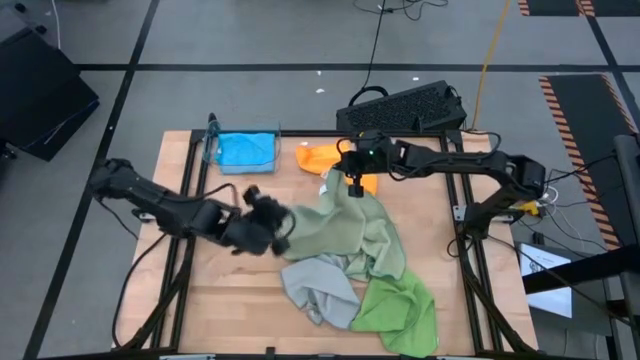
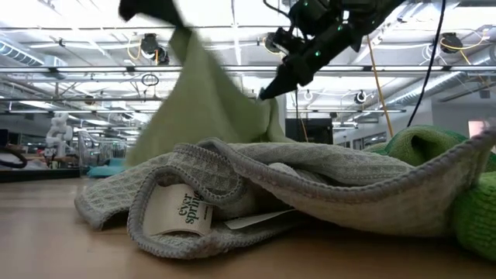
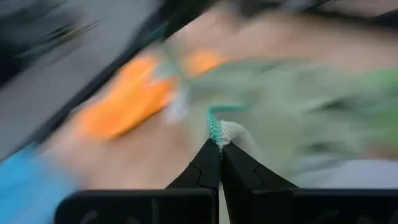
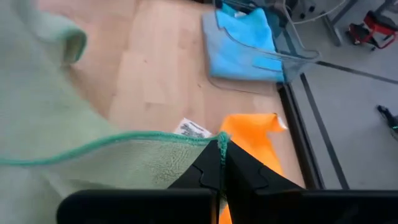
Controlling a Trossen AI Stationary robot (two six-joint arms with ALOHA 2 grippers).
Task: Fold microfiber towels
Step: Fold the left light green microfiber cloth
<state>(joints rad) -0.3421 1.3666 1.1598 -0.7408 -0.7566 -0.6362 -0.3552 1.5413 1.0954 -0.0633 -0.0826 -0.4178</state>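
A pale sage green towel (image 1: 335, 225) is held up between my two grippers over the table's middle, and in the low view (image 2: 205, 101) it hangs as a sheet. My left gripper (image 1: 283, 228) is shut on its near-left corner. My right gripper (image 1: 355, 188) is shut on its far corner. Its lower part rests on a pile holding a light grey towel (image 1: 315, 288) and a bright green towel (image 1: 400, 305). An orange towel (image 1: 325, 158) lies flat behind the pile. A bright blue towel (image 1: 245, 150) lies folded at the far left. My left gripper pinches a corner of the sage towel (image 3: 216, 129) at its green-stitched hem, between its two fingertips. The corner is lifted clear of the table and the cloth runs away from it toward the other gripper. My right gripper pinches the sage towel's green-stitched edge at a corner (image 4: 219, 140) between its two fingers, coming from above. The edge runs fairly straight away from the fingers, and the cloth hangs below, clear of the orange towel.
A clear plastic tray (image 1: 215, 145) holds the blue towel at the far left. A black box-like case lies beyond the table's far edge. Bare wood (image 1: 230, 290) shows at the near left. The grey towel's label (image 2: 184, 211) faces the low camera.
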